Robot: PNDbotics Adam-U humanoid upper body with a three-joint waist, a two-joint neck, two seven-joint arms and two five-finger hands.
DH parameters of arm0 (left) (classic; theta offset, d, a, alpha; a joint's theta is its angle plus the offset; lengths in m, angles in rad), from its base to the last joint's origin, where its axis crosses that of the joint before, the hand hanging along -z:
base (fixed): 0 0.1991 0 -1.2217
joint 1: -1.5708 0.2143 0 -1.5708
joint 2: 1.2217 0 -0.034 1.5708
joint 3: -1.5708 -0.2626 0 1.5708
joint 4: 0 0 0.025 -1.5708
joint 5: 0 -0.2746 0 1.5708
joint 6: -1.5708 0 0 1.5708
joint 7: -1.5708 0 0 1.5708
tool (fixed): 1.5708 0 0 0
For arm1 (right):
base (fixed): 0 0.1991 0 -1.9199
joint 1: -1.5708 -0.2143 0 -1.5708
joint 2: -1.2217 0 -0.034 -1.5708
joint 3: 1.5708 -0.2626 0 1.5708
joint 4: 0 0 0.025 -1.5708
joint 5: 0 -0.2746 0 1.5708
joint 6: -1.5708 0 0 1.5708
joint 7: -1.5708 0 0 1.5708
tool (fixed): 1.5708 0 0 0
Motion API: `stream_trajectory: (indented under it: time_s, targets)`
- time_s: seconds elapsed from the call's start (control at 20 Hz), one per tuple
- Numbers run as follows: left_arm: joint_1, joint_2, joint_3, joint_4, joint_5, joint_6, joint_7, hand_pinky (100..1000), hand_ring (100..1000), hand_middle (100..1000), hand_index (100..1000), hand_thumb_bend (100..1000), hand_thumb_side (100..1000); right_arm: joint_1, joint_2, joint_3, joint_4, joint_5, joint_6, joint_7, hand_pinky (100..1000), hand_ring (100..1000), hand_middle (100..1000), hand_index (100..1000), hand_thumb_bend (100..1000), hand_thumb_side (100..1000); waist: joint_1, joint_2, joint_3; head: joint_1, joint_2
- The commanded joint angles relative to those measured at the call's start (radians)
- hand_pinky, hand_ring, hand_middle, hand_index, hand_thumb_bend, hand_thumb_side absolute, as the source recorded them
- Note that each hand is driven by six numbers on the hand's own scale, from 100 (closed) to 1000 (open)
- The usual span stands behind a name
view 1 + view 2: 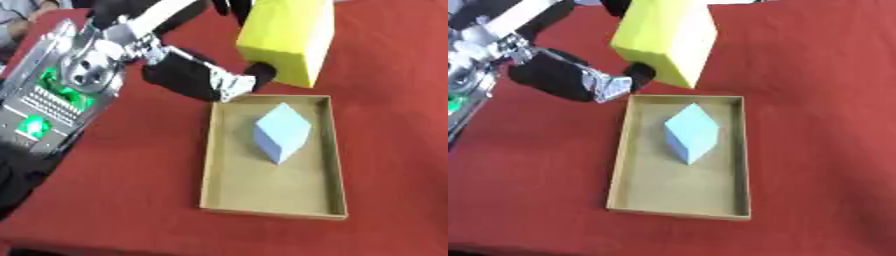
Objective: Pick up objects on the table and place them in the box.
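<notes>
In the left eye view, the robot's left arm enters from the lower left, silver housing leading up to the black fingers of the left hand point(197, 75), which is angled up and to the right. Its fingers point(261, 74) are curled against the lower left edge of a yellow block point(284, 37), gripping it. The block is tilted and stands above and to the right of the fingers, over the far end of the box point(208, 165). The shallow brown cardboard box lies just below the fingers on the red surface point(131, 175). Inside it, below and to the right of the fingers, a light blue block point(282, 132) rests flat on one face near the far half of the box.

In the right eye view, the left hand point(566, 80) shows the same pose: wrist low, out of view at the left, palm slanting toward the box's far left corner, fingertips on the yellow block's underside. The right hand shows in neither view.
</notes>
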Motion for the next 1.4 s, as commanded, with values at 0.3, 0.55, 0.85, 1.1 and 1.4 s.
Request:
stream_trajectory:
  time_s: [0.3, 0.55, 0.85, 1.1, 1.4]
  targets:
    - [0.051, -0.027, -0.048, -0.014, -0.034, 0.008, -0.039, 632, 616, 474, 623, 257, 286, -0.003, -0.014, -0.001, -0.036, 0.006, -0.001, -0.005, 736, 709, 576, 815, 100, 865, -0.014, -0.025, -0.006, -0.002, 0.012]
    - [0.093, -0.019, -0.09, -0.014, -0.073, -0.013, -0.076, 630, 619, 476, 622, 278, 287, 0.0, -0.012, 0.0, -0.041, 0.007, 0.0, -0.004, 736, 709, 575, 815, 100, 866, -0.015, -0.024, -0.005, -0.004, 0.011]
    - [0.146, -0.001, -0.125, -0.014, -0.125, -0.044, -0.104, 628, 623, 479, 625, 304, 292, 0.002, -0.008, -0.002, -0.042, 0.008, 0.002, -0.006, 736, 708, 574, 815, 100, 868, -0.016, -0.024, -0.004, -0.006, 0.007]
    - [0.183, 0.016, -0.133, -0.014, -0.185, -0.06, -0.112, 632, 633, 486, 631, 337, 290, 0.006, -0.003, -0.004, -0.044, 0.008, 0.003, -0.006, 736, 707, 573, 815, 100, 867, -0.017, -0.028, -0.001, -0.004, 0.007]
    - [0.221, 0.014, -0.139, 0.025, -0.257, -0.073, -0.119, 637, 646, 495, 641, 367, 292, 0.006, 0.001, -0.003, -0.047, 0.006, 0.003, -0.006, 736, 706, 572, 815, 100, 868, -0.021, -0.029, -0.001, -0.001, 0.008]
